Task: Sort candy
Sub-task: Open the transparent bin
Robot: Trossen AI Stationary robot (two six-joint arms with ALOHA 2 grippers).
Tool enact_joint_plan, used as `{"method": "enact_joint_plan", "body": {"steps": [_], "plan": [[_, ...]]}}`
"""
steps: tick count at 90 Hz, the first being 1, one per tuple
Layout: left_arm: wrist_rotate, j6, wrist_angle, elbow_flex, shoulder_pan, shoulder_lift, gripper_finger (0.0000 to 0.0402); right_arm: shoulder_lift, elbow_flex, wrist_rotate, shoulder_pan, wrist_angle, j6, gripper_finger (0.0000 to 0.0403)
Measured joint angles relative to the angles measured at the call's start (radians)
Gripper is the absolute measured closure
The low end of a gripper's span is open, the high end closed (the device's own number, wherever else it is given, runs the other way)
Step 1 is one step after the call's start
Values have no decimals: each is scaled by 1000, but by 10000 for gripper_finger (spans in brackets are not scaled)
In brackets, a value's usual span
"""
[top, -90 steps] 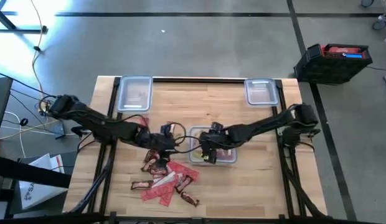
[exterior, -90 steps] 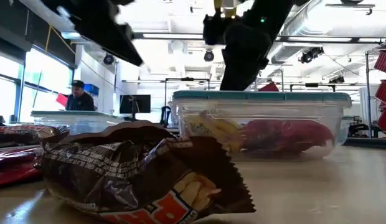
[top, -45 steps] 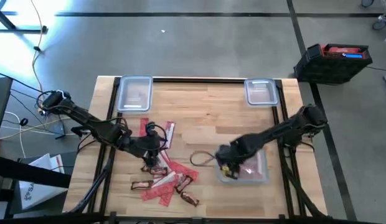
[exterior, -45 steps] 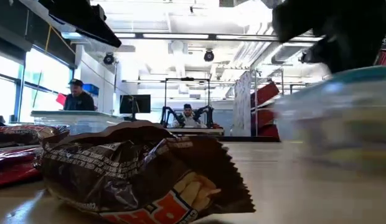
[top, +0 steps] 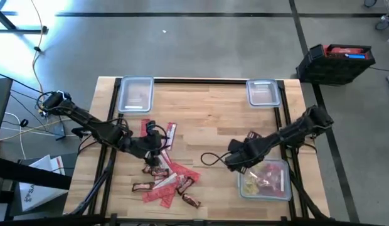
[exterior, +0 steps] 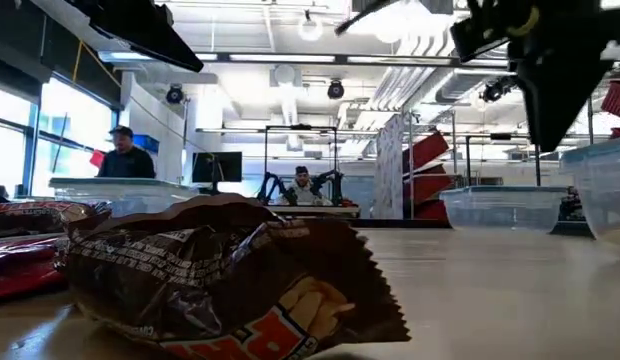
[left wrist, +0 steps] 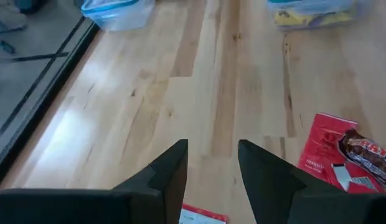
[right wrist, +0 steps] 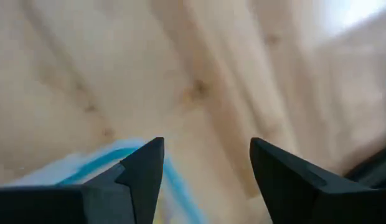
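A: Where's the candy [top: 164,179]?

B: Piled near the counter's [top: 207,110] front-left edge. Left pincer [top: 155,147] is parked over it, parted, nothing held.

A: Right pincer [top: 233,162]?

B: Spread, empty, beside the filled container [top: 265,180] at front-right. One packet should be pinched squarely, neighbours left undisturbed.

Brown wrapper [exterior: 230,285] cut off at low view's bottom edge, print only partly readable. Container [exterior: 605,190] cropped by right edge there. Red packet [left wrist: 202,216] mostly out of left wrist picture. Container rim [right wrist: 103,163] blurred, half behind right gripper's fingers [right wrist: 143,177]. Candy pile [top: 166,182] too small to count from above; pieces under left gripper [top: 152,149] hidden.
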Motion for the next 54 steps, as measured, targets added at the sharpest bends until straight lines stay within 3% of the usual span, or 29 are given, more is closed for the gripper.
{"method": "enact_joint_plan", "body": {"steps": [14, 25, 54], "plan": [[11, -9, -33, 0, -3, 0, 275, 1, 0, -10, -49, -154, -1, 194], [78, -28, -60, 0, -16, 0, 275, 1, 0, -68, -50, -133, -45, 194], [63, -31, -53, 0, -27, 0, 275, 5, -10, -96, 1, -184, -72, 194]]}}
